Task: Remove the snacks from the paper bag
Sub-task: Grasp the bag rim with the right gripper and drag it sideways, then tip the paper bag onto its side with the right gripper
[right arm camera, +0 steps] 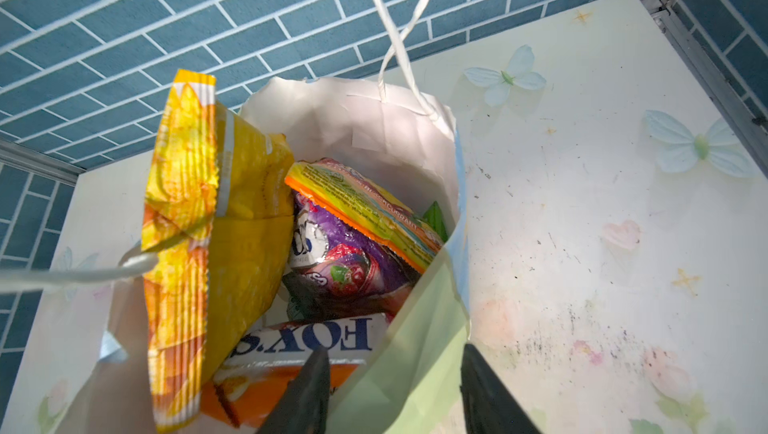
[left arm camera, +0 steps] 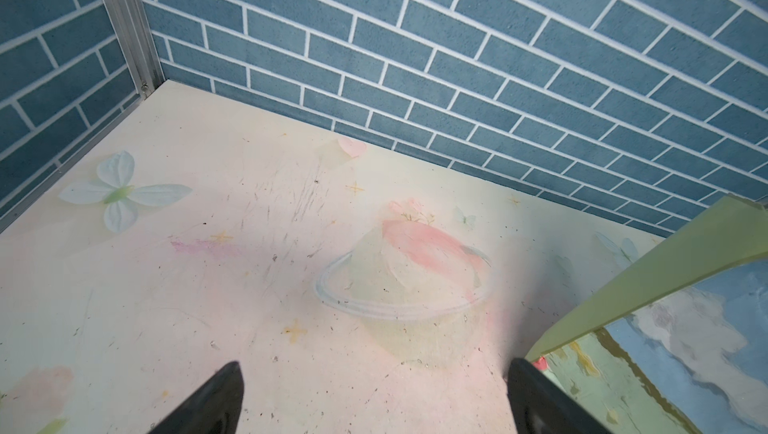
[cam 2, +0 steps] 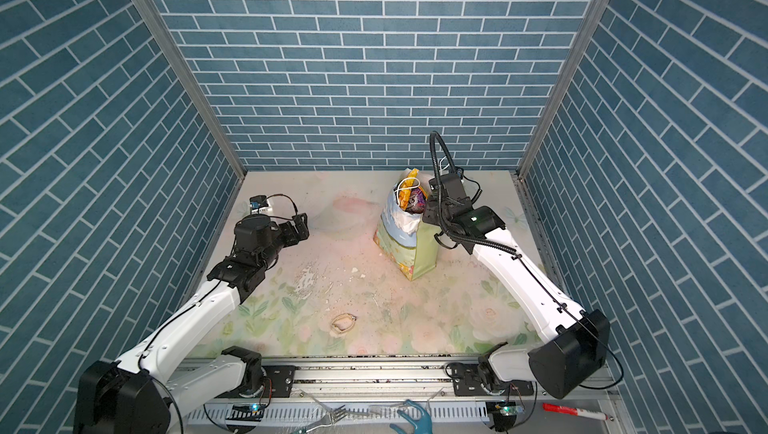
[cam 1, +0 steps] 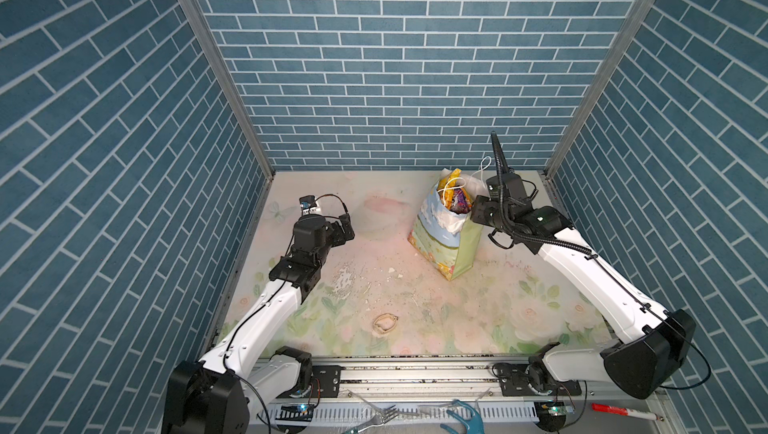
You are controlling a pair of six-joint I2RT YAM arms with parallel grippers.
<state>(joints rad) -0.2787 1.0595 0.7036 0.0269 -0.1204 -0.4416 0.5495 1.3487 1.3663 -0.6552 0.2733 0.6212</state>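
The paper bag (cam 1: 440,240) (cam 2: 405,244) stands upright at the back right of the table, its mouth open. Snacks fill it: a yellow packet (right arm camera: 187,224) sticks out above the rim, a purple packet (right arm camera: 345,261) and an orange-edged one (right arm camera: 365,207) lie deeper, and a "FOX'S" bag (right arm camera: 307,340) lies nearest. My right gripper (right arm camera: 395,348) (cam 1: 473,209) is open at the bag's rim. One finger is inside, one outside, and the green side wall (right arm camera: 415,348) runs between them. My left gripper (left arm camera: 374,363) (cam 1: 347,228) hangs open and empty over the table, left of the bag (left arm camera: 665,328).
A tan loop (cam 1: 385,323) lies on the floral mat near the front. Past the front rail lie a fork (cam 1: 374,415), a teal tool (cam 1: 465,415) and a red marker (cam 1: 623,411). Blue brick walls close in the back and both sides.
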